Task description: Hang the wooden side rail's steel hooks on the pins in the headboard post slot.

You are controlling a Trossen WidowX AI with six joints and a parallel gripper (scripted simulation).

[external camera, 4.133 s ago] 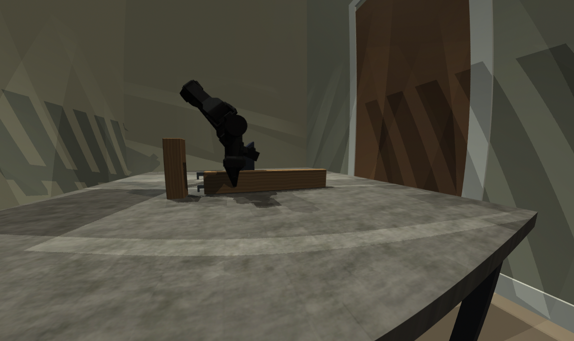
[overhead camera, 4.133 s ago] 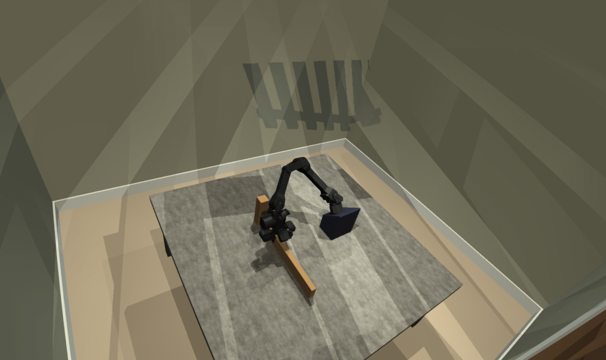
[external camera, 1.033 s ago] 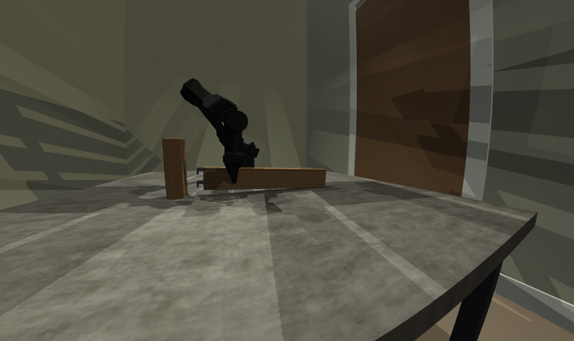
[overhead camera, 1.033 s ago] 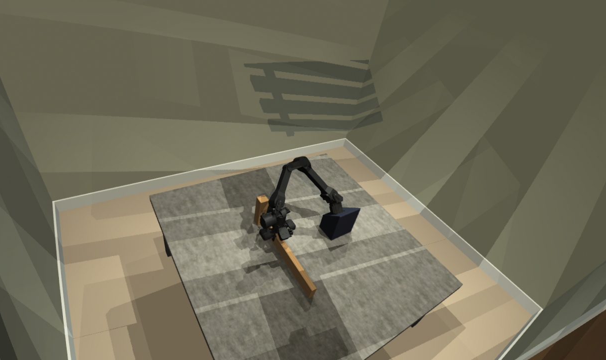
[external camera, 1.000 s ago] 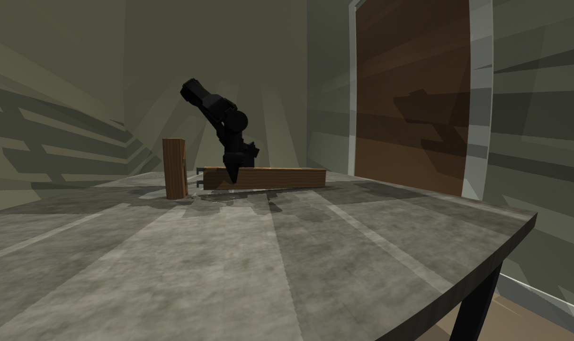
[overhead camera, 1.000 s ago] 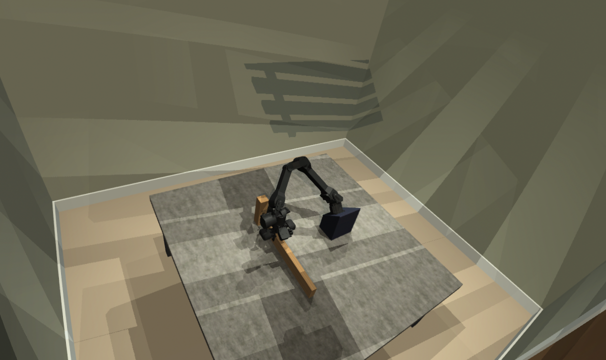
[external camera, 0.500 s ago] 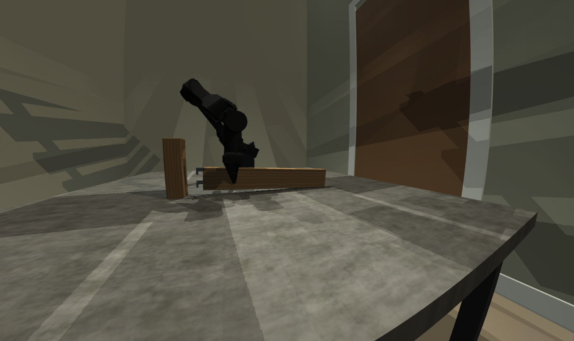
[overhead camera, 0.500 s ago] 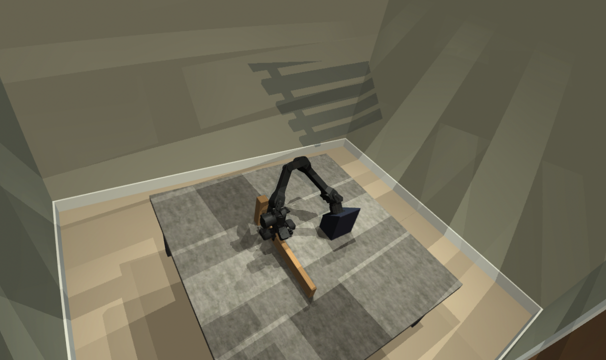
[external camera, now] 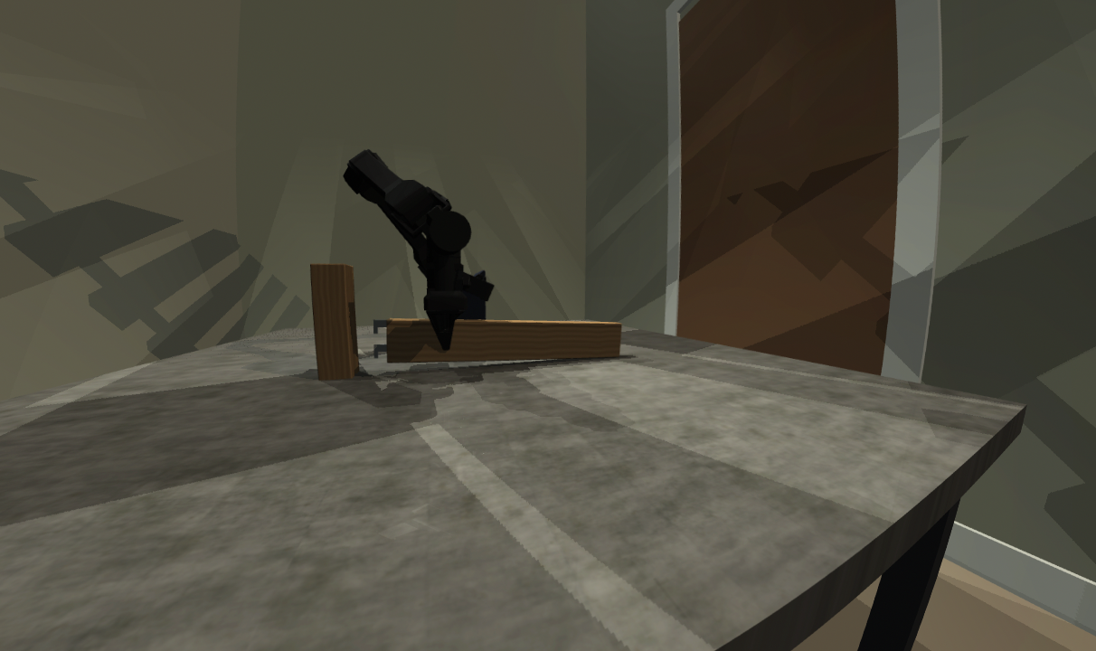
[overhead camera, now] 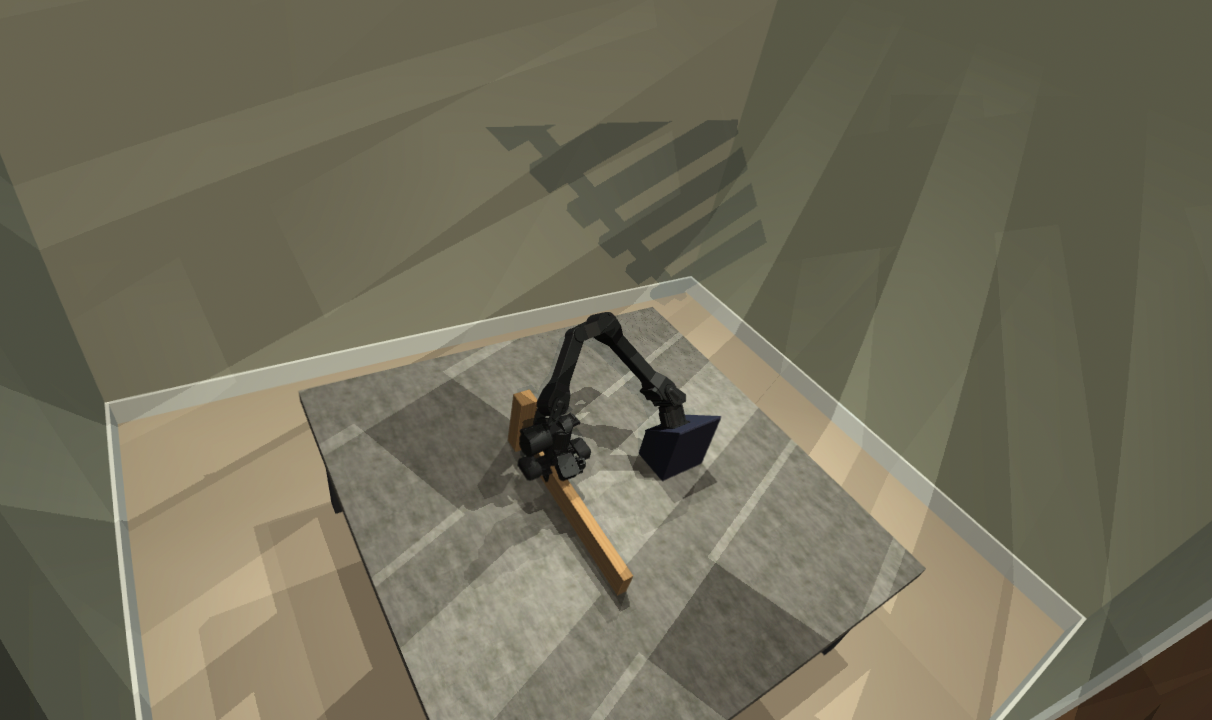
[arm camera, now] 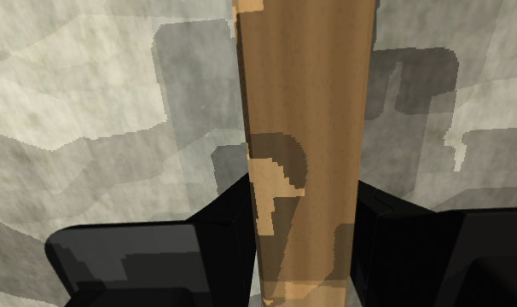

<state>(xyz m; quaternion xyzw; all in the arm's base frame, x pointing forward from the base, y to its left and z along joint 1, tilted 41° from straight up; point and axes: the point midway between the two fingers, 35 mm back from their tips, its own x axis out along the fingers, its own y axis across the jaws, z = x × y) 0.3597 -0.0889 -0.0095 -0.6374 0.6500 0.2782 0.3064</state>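
End effector: clamped on the rail, a finger on each long side, nearer the hook end than the far end (overhead camera: 552,472) (external camera: 446,344) (arm camera: 304,188).
Rail: wooden, on edge, held in line with the post and apart from it (overhead camera: 592,530) (external camera: 535,340) (arm camera: 310,107).
Hook end: raised slightly, with a narrow gap between the rail's underside and the counter (overhead camera: 771,501) (external camera: 617,485) (arm camera: 92,85).
Far end: low at the counter; whether it touches is hard to tell.
Upper hook: grey, sticking out of the rail's end towards the post, tip turned down, outside the slot (external camera: 380,324).
Lower hook: directly below the other, shaped alike, also short of the post (external camera: 380,349).
Post: wooden, upright on the counter, just beyond the hooks (overhead camera: 523,413) (external camera: 332,324).
Pins: hidden from these angles.
Arm: black, arched over from the block, its last section pointing down at the rail (overhead camera: 568,358) (external camera: 448,231).
Block: dark blue, under the arm's base, well apart from the rail in the top view (overhead camera: 677,453) (external camera: 476,309).
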